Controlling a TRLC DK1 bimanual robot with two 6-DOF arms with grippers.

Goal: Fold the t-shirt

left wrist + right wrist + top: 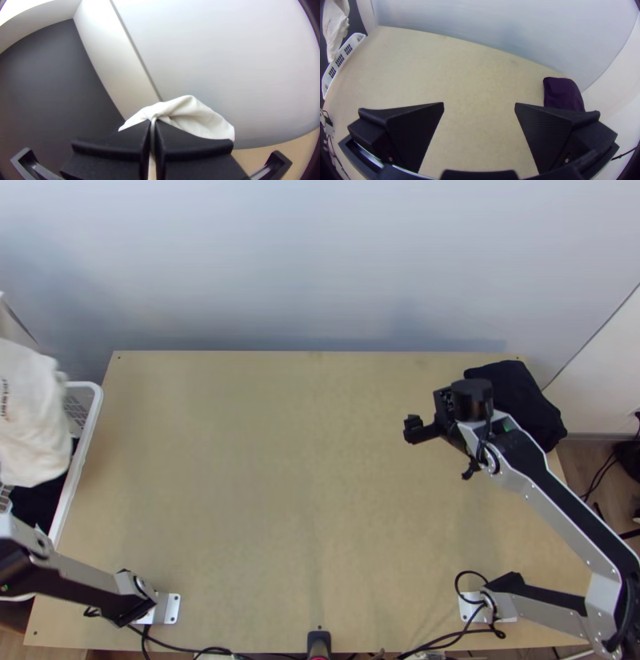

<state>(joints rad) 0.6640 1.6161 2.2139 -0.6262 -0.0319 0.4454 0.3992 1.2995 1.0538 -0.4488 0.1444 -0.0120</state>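
Observation:
A white t-shirt point(32, 420) hangs bunched over the basket at the far left of the top view, with small dark print on it. In the left wrist view my left gripper point(153, 122) is shut on a gathered part of the white cloth point(196, 120), which bulges out beyond the fingertips. The hanging shirt point(335, 30) is also seen in the right wrist view. My right gripper point(442, 450) is over the right part of the table; in its wrist view the right gripper point(479, 104) stands open with nothing between its fingers.
A white basket point(83, 444) with dark cloth inside stands at the table's left edge. A dark folded cloth point(520, 392) lies at the back right corner, beside the right arm. Bare wooden tabletop point(264, 476) stretches between the arms; cables run along the near edge.

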